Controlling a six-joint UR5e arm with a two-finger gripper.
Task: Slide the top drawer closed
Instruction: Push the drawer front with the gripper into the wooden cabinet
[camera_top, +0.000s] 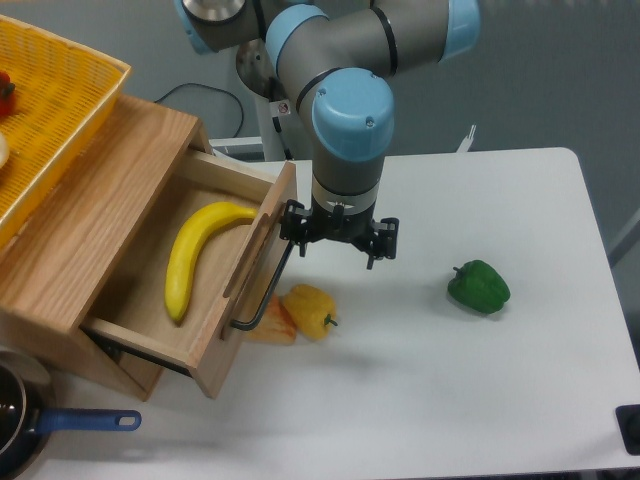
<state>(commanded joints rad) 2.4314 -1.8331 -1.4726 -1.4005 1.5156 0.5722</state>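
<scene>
While the top drawer (215, 290) stands pulled well out of the oak cabinet (95, 210), the gripper (337, 233) hangs with its fingers spread and holding nothing, its left fingertip right beside the upper end of the black bar handle (266, 287); contact cannot be judged. Inside the drawer lies a banana (190, 255). A yellow bell pepper (308, 310) sits on the white table (480, 400) just under the handle, near the drawer front. A green bell pepper (478, 286) rests well apart to the right. Atop the cabinet sits a yellow woven basket (60, 100); a blue-handled pan (40, 425) occupies the lower left corner.
</scene>
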